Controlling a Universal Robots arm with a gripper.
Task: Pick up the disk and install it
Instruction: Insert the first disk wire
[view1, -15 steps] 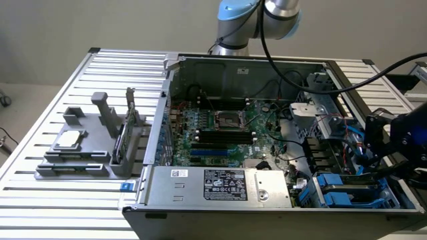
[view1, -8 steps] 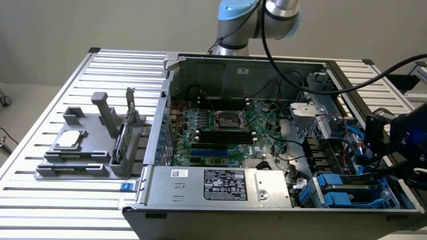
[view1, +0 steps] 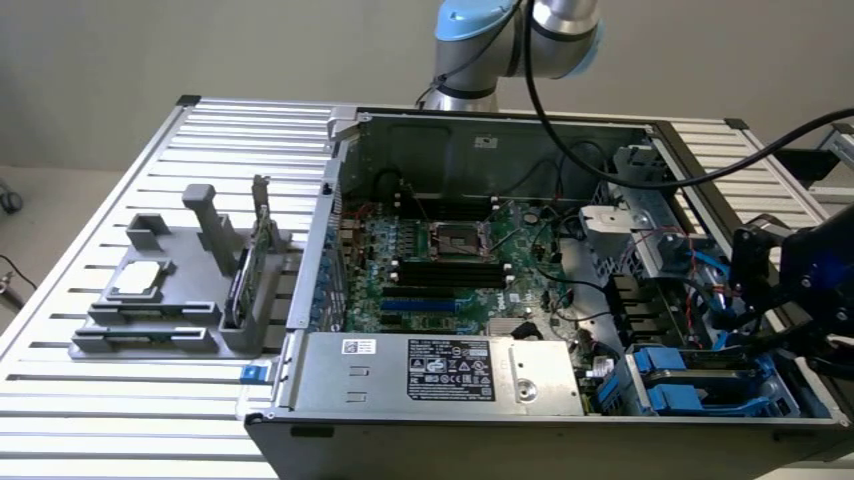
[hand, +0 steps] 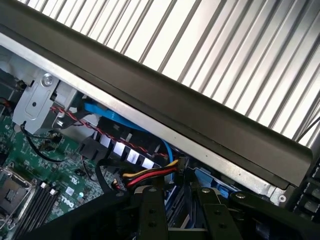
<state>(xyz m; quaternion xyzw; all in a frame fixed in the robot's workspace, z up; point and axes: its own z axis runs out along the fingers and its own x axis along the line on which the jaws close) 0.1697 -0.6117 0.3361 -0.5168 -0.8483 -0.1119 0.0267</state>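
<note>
In the wrist view my gripper (hand: 180, 202) hangs over the open computer case, its two black fingers (hand: 150, 212) part open above cables and blue drive carriers. The exterior view puts the gripper (view1: 754, 295) at the case's right side, low over the drive bay (view1: 694, 385) with its blue carriers.
The case's dark rim (hand: 200, 125) runs close beside the gripper. Red, yellow and blue cables (hand: 145, 175) lie just under the fingers. The motherboard (view1: 441, 260) and power supply (view1: 447, 370) fill the case. A grey stand (view1: 160, 320) with a small silver processor chip sits on the slatted table at the exterior view's left.
</note>
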